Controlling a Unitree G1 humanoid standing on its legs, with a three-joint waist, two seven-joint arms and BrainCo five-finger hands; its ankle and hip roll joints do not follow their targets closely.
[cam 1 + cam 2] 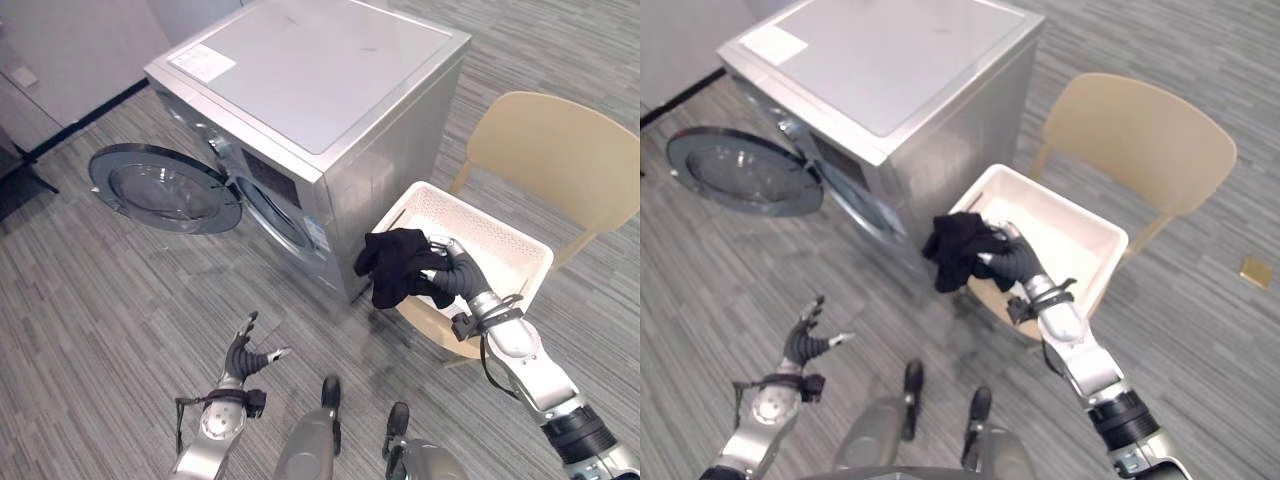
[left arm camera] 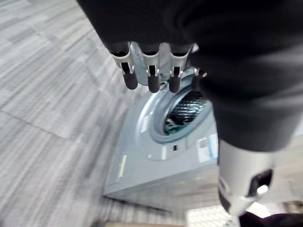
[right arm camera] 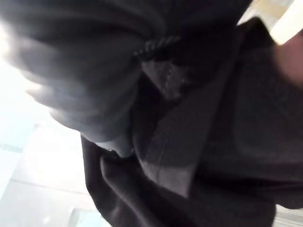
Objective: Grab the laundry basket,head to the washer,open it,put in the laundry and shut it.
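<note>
The right hand [image 1: 455,272] has its fingers curled round a black garment [image 1: 395,262], which bunches in soft folds and hangs over the near-left corner of the white laundry basket [image 1: 500,235]. Most of the cloth spills out at 9 o'clock from the fingers, toward the washer. In the right wrist view the dark fabric [image 3: 199,142] crowds right up against the hand, so the fingertips themselves are buried in it.

The basket is rectangular plastic with a perforated lattice wall, sitting on the seat of a beige moulded chair [image 1: 560,150] with a curved back. At 10 o'clock from the basket stands the silver, boxy washing machine [image 1: 310,90], its round glass door [image 1: 165,190] swung wide open. The drum [image 2: 182,111] is dark, and what it holds is hard to make out.

The left hand [image 1: 245,352] hovers low over grey striped carpet [image 1: 100,320], fingers straight and loosely spread, holding nothing.
</note>
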